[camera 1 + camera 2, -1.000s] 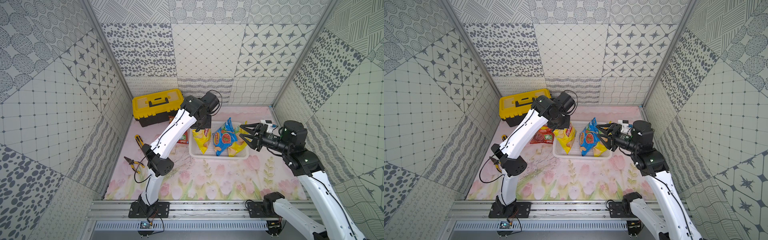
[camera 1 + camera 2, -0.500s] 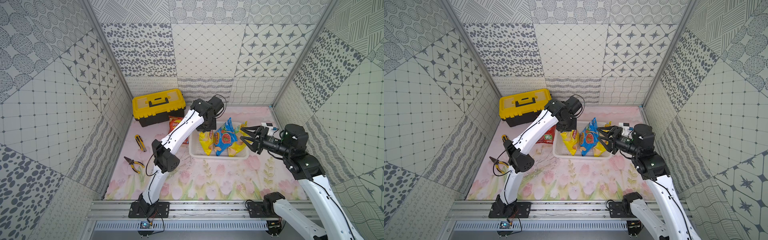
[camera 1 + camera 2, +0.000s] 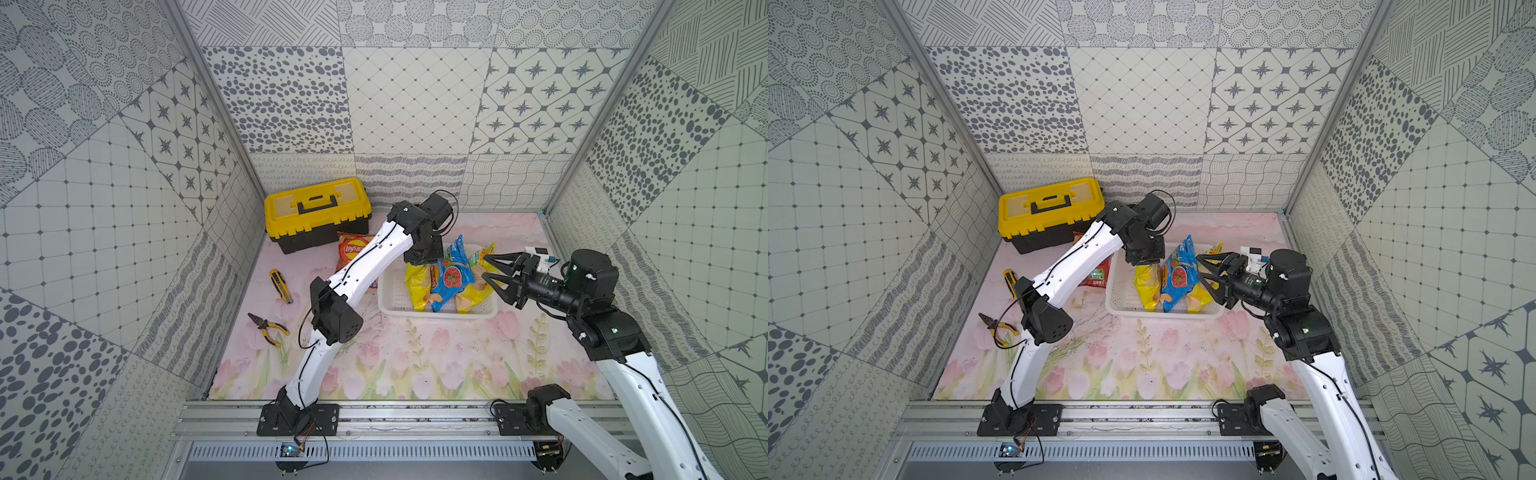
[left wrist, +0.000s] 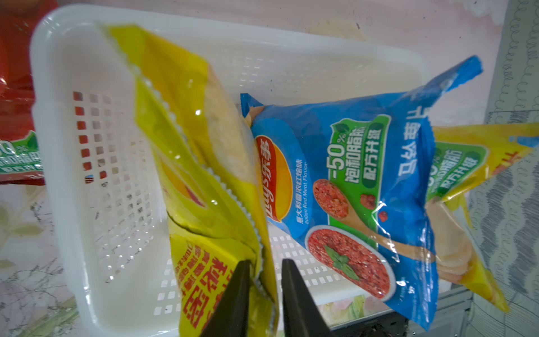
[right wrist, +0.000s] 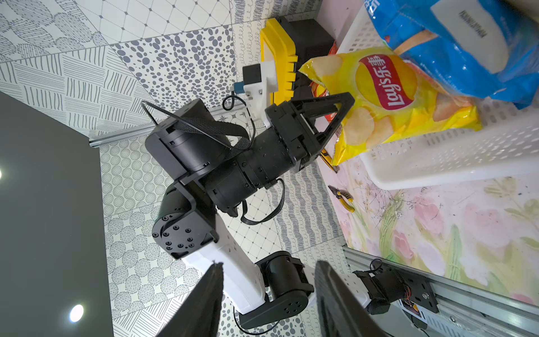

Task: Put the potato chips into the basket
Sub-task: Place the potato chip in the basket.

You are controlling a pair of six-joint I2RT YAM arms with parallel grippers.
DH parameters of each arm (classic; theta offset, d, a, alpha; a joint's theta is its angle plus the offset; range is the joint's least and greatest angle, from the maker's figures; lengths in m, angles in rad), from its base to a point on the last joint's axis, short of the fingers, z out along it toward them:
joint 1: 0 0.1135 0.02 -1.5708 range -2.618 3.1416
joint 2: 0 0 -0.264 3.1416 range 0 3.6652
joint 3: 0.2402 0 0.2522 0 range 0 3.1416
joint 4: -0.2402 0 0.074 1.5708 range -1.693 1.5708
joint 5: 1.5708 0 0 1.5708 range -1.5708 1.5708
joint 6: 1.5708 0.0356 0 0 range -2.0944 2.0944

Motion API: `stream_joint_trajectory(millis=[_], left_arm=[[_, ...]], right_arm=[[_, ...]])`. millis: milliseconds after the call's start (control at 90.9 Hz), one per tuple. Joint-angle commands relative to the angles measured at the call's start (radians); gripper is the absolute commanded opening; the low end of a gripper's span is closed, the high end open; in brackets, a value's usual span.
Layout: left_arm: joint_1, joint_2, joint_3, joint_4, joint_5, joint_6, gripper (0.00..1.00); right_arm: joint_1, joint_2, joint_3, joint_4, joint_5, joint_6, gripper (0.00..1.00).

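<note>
Red-orange chip bag [image 3: 351, 249] lies half hidden behind left arm [image 3: 365, 266].

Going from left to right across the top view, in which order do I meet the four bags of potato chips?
red-orange bag → yellow bag → blue bag → second yellow bag

Three chip bags [image 3: 453, 279] in basket [image 3: 436, 314]; fourth bag [image 3: 350, 250] left of it, before toolbox [image 3: 318, 212].
</note>
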Motion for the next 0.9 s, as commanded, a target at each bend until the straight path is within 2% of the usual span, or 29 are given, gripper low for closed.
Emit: stream_joint_trajectory(millis=[0, 66, 121, 374, 638, 891], left_arm=[[-0.01, -0.014, -0.024, 0.095, 0.103, -0.015, 0.36], [-0.01, -0.026, -0.042, 0.127, 0.117, -0.015, 0.45], [-0.01, -0.034, -0.059, 0.158, 0.133, -0.017, 0.47], [-0.011, -0.083, -0.181, 0.36, 0.247, -0.034, 0.52], [-0.012, -0.07, -0.258, 0.539, 0.396, -0.085, 0.53], [-0.007, -0.14, -0.278, 0.594, 0.366, -0.079, 0.52]], right_arm=[[-0.007, 0.002, 0.002, 0.047, -0.003, -0.009, 0.54], [-0.01, 0.005, 0.002, 0.052, -0.006, -0.01, 0.54], [-0.012, 0.007, 0.002, 0.055, -0.009, -0.01, 0.54], [-0.045, 0.002, 0.006, 0.064, -0.041, -0.013, 0.54], [-0.185, -0.021, 0.025, 0.064, -0.15, -0.005, 0.54], [-0.229, -0.034, 0.014, 0.065, -0.186, 0.0, 0.54]])
